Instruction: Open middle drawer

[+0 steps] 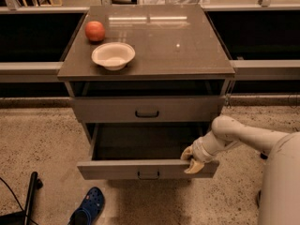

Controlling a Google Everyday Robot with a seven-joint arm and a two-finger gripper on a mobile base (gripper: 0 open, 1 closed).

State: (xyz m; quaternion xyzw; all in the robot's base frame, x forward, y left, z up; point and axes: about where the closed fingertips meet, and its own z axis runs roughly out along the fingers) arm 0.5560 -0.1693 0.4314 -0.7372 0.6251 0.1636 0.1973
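1. Nearest the camera, a blue shoe (87,209) lies on the speckled floor (42,139), just below the left end of the open drawer; a black pole (31,193) leans further left; the robot's pale body (281,186) fills the lower right corner.
2. The middle drawer (117,169) stands pulled well out from the table (187,46), its flat grey-brown front the nearest part of the furniture; a small black loop handle (148,175) sits at the centre of that front; the drawer's inside lies in shadow.
3. The gripper (191,160) sits at the right end of the drawer front, on its top edge; the tan fingers (195,167) are closed over that edge, one lying down the front face and the other hooked behind it; the loop handle is well apart to the left, untouched.
4. The arm (234,135) reaches in from the right, bent at a rounded joint beside the table's right side.
5. Above the open drawer, the upper drawer (108,109) sits pushed in, with its own dark handle (147,112) at the centre.
6. On the glossy table top, a white bowl (113,55) stands upright near the front left; a red apple (95,31) rests behind it and slightly left, near the bowl but apart from it.
7. Farthest back, a pale ledge (28,69) runs out on either side of the table, with dark recesses above it.
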